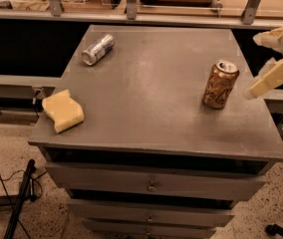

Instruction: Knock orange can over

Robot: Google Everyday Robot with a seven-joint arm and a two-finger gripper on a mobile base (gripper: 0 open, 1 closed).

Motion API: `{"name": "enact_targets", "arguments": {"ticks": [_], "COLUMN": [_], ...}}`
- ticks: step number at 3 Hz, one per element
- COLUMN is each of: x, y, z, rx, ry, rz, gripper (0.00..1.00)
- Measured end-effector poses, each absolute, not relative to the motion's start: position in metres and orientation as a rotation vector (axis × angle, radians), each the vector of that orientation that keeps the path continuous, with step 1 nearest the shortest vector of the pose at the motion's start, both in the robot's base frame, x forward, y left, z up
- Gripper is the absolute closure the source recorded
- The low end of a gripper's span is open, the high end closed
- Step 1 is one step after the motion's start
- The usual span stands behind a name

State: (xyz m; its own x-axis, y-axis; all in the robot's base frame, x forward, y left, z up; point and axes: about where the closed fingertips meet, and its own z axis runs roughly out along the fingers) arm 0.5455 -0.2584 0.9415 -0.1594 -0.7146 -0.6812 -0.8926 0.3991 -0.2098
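The orange can (pixel 220 84), dented, orange-gold with a silver top, stands upright on the right side of the grey cabinet top (pixel 156 98). My gripper (pixel 252 66) comes in from the right edge of the camera view, just right of the can and apart from it. Its two pale fingers (pixel 272 77) are spread apart, one above the other, with nothing between them.
A silver-grey can (pixel 97 49) lies on its side at the far left of the top. A yellow sponge (pixel 63 110) sits near the front left corner. Drawers (pixel 151 185) are below the top. Railings and shelving stand behind. Cables and a stand leg (pixel 17 203) lie on the floor at left.
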Motion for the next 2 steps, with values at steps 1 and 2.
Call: {"name": "enact_targets", "arguments": {"ticks": [1, 2], "x": [0.556, 0.557], "y": [-0.253, -0.246], "z": [0.917, 0.897], "rx": [-1.232, -1.111], "ry": [1.862, 1.810], "rz": [0.497, 0.631], "gripper": [0.00, 0.00]}}
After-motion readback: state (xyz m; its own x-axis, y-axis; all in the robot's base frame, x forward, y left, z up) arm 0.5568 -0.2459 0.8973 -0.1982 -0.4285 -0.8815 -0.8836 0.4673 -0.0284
